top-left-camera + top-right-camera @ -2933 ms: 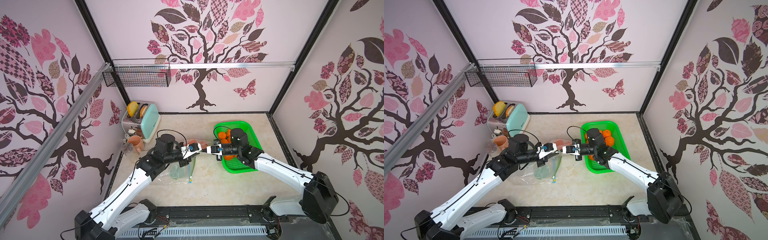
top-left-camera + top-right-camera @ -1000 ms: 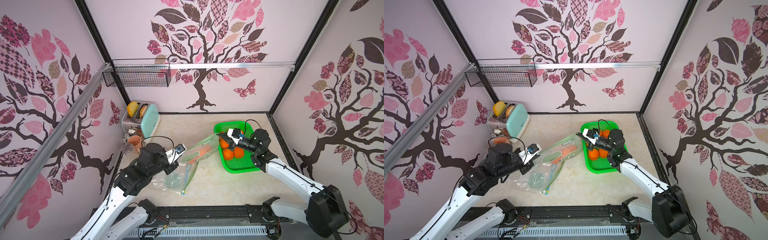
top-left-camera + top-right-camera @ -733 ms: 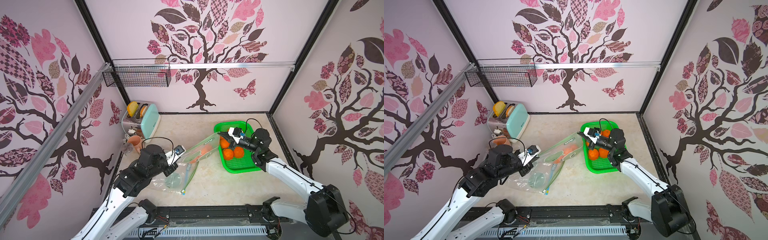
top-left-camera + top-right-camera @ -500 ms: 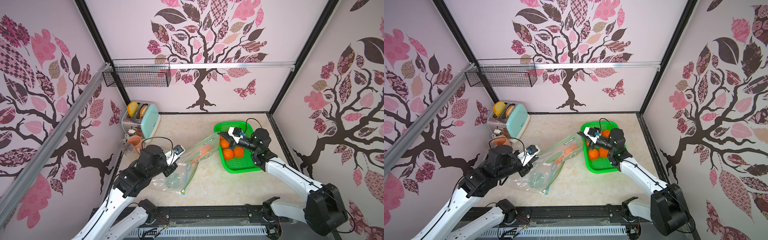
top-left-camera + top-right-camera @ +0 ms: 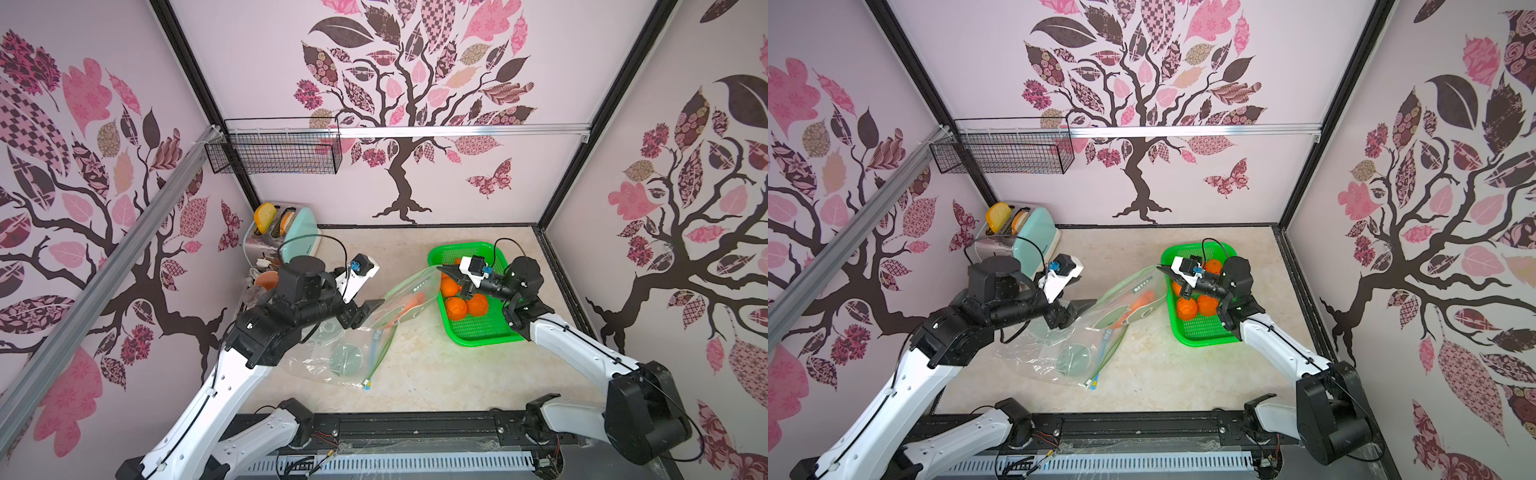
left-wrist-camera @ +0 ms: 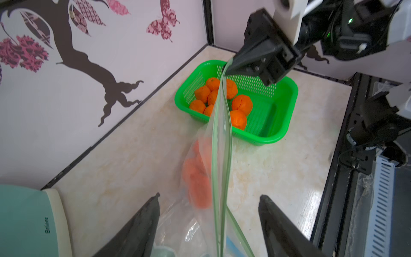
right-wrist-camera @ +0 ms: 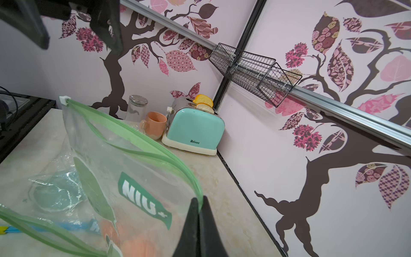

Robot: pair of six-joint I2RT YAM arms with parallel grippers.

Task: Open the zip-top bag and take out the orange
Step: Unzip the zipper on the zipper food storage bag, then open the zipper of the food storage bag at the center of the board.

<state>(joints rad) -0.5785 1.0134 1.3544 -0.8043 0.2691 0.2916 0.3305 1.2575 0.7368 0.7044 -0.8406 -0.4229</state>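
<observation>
The left gripper point(image 6: 209, 195) has just released the clear zip-top plastic bag with green seal point(image 5: 397, 291); its jaws stand open astride the parted seal. The orange fruit point(image 6: 198, 187) remains inside the bag, near the worktop point(image 5: 436, 374). The right gripper point(image 7: 198, 203) stays clamped on the bag's corner: extraction is judged next.

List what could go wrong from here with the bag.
1. Only the right end effector pinches the clear zip-top bag with the green seal, at one corner. The left end effector is open, so the orange fruit inside may drag it loose.
2. A second clear bag with a blue zip lies on the table below; a low regrasp could catch it instead.
</observation>
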